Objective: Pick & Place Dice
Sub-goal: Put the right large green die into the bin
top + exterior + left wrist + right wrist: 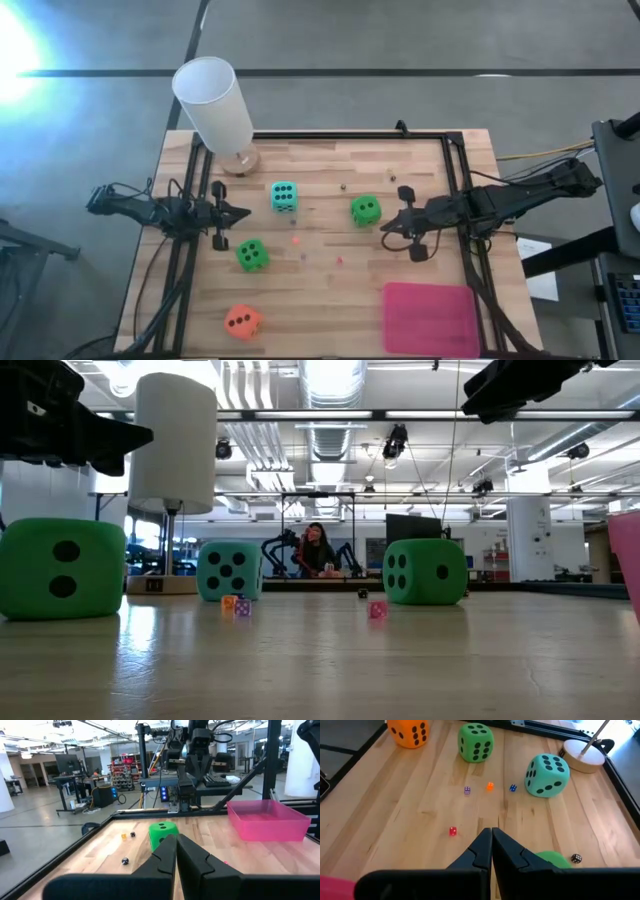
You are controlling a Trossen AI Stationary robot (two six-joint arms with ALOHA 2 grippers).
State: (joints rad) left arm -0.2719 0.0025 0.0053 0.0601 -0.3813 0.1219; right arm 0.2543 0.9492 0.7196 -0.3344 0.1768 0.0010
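Four dice rest on the wooden table: a teal die (284, 196), a green die (365, 209) toward the right, a second green die (251, 254) nearer the front, and an orange die (242, 321) by the near edge. My left gripper (240, 213) is shut and hovers left of the teal die. In its wrist view the shut gripper (176, 845) points at the right-hand green die (162, 834). My right gripper (390, 225) is shut just right of that green die, which peeks out beside it (552, 859). The teal die (547, 774) lies ahead of my right gripper (491, 837).
A pink tray (432, 318) sits at the table's near right corner. A tall white cylinder on a round wooden base (215, 105) stands at the far left corner. Tiny coloured dice (467, 790) and a red one (452, 831) are scattered mid-table. A black frame (455, 180) borders the table.
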